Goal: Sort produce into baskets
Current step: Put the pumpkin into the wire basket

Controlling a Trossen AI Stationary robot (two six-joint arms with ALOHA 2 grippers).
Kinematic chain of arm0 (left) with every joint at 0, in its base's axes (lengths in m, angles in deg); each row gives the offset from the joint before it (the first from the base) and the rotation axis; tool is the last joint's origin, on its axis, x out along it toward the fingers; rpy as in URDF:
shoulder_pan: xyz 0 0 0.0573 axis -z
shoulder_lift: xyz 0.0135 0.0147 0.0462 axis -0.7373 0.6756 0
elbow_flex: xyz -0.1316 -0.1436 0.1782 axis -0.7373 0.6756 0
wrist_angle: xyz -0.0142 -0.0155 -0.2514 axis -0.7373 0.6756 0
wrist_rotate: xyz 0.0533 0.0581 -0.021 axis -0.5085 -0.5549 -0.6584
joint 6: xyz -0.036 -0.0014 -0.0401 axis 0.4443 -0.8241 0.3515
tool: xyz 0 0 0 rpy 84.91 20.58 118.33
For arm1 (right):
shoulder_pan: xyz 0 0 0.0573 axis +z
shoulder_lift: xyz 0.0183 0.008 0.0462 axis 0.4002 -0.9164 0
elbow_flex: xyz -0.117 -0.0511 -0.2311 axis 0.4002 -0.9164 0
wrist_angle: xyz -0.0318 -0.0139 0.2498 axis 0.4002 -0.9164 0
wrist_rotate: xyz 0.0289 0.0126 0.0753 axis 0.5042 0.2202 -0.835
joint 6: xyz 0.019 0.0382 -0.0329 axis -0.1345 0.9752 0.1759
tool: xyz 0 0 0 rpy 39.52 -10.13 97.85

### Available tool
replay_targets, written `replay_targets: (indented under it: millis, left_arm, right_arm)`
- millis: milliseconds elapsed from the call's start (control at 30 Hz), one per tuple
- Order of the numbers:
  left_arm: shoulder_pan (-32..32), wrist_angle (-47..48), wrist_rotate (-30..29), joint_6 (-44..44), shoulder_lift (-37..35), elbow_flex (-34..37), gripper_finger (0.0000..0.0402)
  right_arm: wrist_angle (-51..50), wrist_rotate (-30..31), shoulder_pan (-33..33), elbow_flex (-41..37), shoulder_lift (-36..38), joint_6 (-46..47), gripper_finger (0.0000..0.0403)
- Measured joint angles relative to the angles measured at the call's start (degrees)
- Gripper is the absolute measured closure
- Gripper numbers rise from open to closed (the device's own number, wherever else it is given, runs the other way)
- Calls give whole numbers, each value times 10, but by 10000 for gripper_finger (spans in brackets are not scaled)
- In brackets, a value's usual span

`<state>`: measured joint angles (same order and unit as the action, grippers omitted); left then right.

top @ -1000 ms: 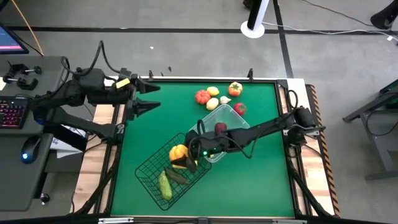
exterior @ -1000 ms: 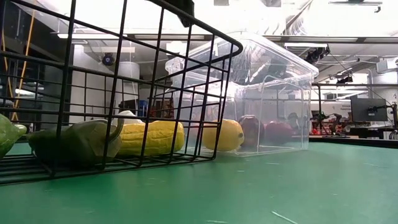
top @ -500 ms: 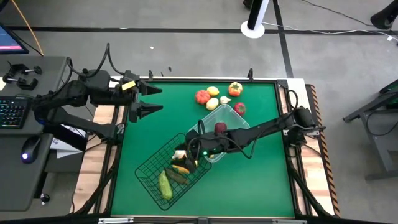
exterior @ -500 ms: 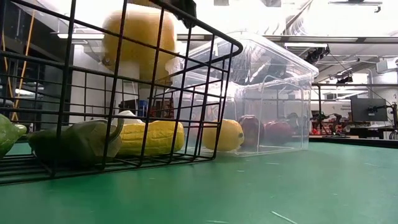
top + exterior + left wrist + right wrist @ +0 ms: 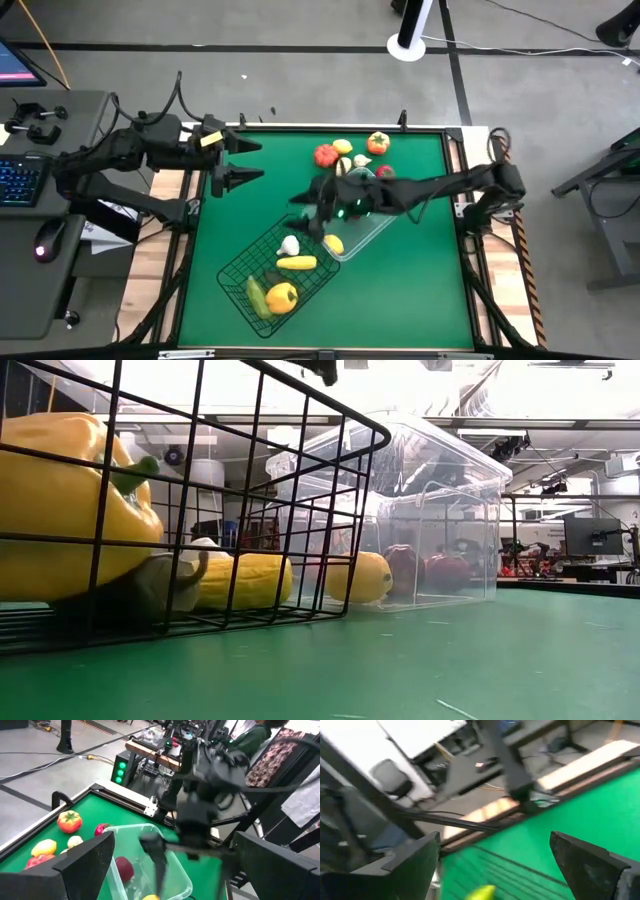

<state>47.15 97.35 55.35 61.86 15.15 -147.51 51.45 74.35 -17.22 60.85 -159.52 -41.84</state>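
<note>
The left gripper (image 5: 243, 161) hangs over the table's (image 5: 420, 290) far left corner, fingers spread wide and holding nothing; that arm looks to be waiting. Next across, the black wire basket (image 5: 235, 275) holds a green vegetable (image 5: 257, 298), a yellow bell pepper (image 5: 281, 296), a yellow squash (image 5: 297, 263) and a white garlic bulb (image 5: 289, 244). The right gripper (image 5: 318, 207) hovers empty with fingers apart, high up by the left corner of the clear plastic basket (image 5: 368, 180), which holds a lemon (image 5: 334, 243) and red fruit. So a drop seems finished. Beyond lie loose pieces: a red tomato (image 5: 325, 155), a yellow fruit (image 5: 343, 146) and an orange tomato (image 5: 378, 143). The next move probably calls for reaching to those and closing on one.
</note>
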Motion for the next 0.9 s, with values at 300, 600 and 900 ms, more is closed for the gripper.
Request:
replay_targets:
  millis: [300, 600, 900]
  left_arm:
    - [-6, -2, -45, 1, 68, 0, 7]
    - [-120, 14, 20, 40, 238, -45, 7]
    - [-247, 147, 50, 47, 478, -228, 7]
  right_arm:
    - [-263, 93, -80, -1, 110, -26, 36]
    - [-356, 153, -178, -132, 235, -3, 36]
    - [-303, 40, -278, -303, 379, 17, 36]
